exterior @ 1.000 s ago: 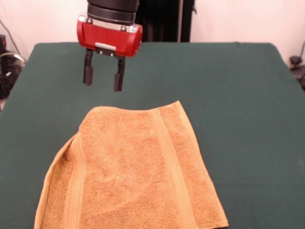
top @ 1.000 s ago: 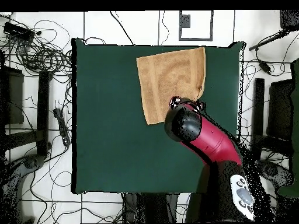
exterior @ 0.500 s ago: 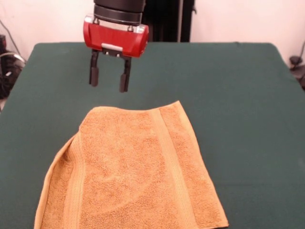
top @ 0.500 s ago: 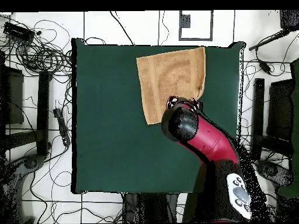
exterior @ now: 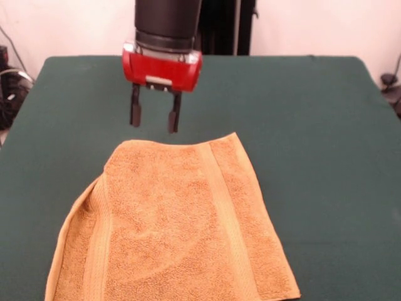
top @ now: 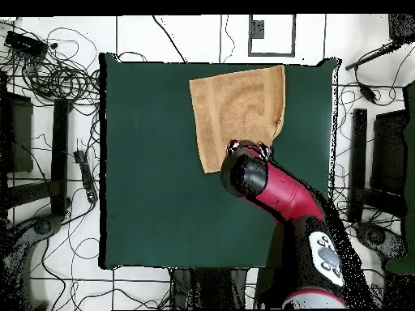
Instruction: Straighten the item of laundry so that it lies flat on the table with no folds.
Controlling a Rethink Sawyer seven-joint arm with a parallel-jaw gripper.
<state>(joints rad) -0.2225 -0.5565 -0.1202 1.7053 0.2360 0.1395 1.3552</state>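
Towel (exterior: 172, 226), golden-orange, lies in the lower middle of the front view, mostly spread on the green surface (exterior: 313, 125); its left side looks tucked under into a fold, though the view there is poor. The gripper (exterior: 153, 117) hangs above the cloth's upper edge, jaws parted and empty. In the overhead view the towel (top: 235, 105) sits near the upper edge of the surface (top: 154, 186), with the arm covering its lower corner. A good next move, I judge, is to descend onto the folded left edge, pinch only the top layer, then draw it outward low and slowly so the flat part does not drag.
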